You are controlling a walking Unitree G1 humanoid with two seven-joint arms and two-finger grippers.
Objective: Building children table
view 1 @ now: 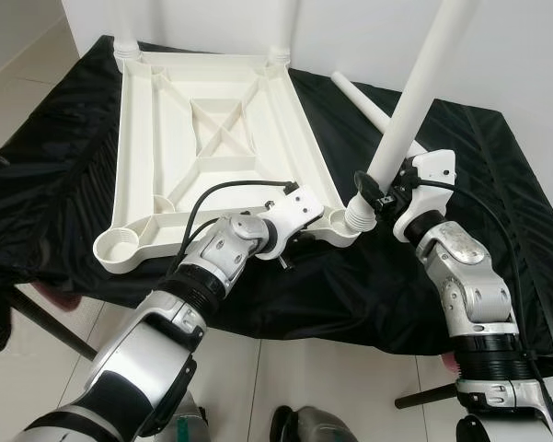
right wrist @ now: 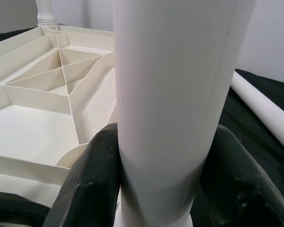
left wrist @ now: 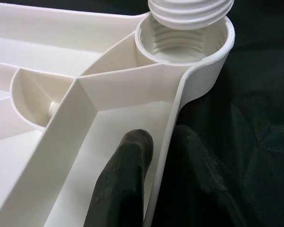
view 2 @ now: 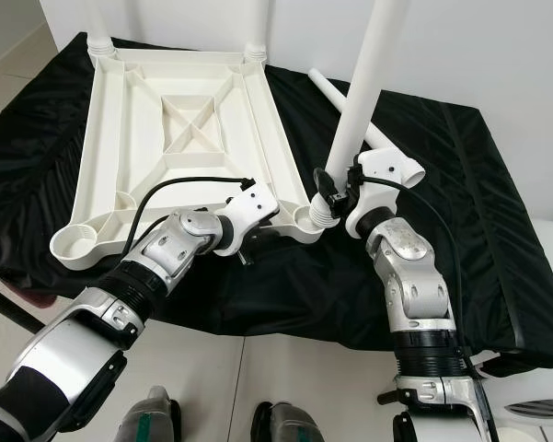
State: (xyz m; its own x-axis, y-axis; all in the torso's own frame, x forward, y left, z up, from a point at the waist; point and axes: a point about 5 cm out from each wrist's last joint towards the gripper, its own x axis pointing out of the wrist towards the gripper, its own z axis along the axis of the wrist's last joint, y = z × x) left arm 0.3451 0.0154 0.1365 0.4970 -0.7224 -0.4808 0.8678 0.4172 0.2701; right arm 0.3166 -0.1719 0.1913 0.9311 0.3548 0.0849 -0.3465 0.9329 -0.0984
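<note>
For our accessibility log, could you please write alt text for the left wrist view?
The threaded end of a table leg sits tilted at the mouth of the upturned white tabletop's corner socket. The left claw pinches the tabletop's rim over black cloth.

Right gripper point(view 1: 375, 191) clasps leg point(view 1: 414, 110) at tabletop point(view 1: 212, 138) corner socket point(view 1: 342, 224)

Left arm reaching forward and inward, left hand point(left wrist: 153, 156) pinching a thin wall between its fingers; right arm bent upward, right hand point(right wrist: 163, 161) clamped around an upright tube.
</note>
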